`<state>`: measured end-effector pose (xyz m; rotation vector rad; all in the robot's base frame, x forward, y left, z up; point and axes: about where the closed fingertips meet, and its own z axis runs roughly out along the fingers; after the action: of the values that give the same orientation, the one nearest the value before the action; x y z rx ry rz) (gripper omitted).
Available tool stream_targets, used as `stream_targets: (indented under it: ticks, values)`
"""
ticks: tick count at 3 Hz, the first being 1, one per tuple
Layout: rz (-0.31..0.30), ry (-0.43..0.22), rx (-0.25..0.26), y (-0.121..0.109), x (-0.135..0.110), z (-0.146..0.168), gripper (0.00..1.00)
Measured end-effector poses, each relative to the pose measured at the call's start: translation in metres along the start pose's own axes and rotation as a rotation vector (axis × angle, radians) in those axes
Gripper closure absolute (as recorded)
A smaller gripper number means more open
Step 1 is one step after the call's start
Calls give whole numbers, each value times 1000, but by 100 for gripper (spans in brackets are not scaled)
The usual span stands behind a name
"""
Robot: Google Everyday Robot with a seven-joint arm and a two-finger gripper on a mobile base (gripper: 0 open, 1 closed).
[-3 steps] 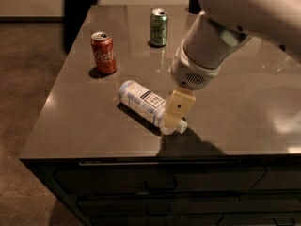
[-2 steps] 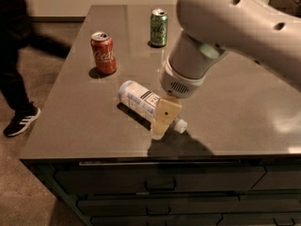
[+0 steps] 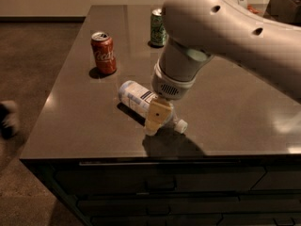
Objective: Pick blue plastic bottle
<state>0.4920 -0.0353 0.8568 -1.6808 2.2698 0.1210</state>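
The blue plastic bottle [image 3: 134, 94] lies on its side on the dark counter [image 3: 70, 121], near the front edge. Its white cap [image 3: 181, 125] points to the right and front. It has a pale wrap label with a dark blue patch. My gripper [image 3: 157, 119] comes down from the large white arm [image 3: 221, 27] and sits at the bottle's neck end, covering its shoulder. The gripper's cream tip reaches down to just above the counter on the bottle's near side. The far side of the bottle under the arm is hidden.
A red soda can [image 3: 103, 52] stands upright at the back left of the bottle. A green soda can [image 3: 159, 27] stands farther back, partly behind the arm. A dark box [image 3: 284, 6] is at the far right corner. A blurred shoe [image 3: 7, 119] is on the floor at the left.
My gripper has moved left along the bottle, from beside the cap to over its neck. The bottle has stayed in place. The person at the left has walked off.
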Motion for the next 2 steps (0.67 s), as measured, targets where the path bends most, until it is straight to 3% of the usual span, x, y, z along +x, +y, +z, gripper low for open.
stream_targets:
  ticks: [2]
  values:
    - [-3, -1, 6, 1, -1, -3, 65]
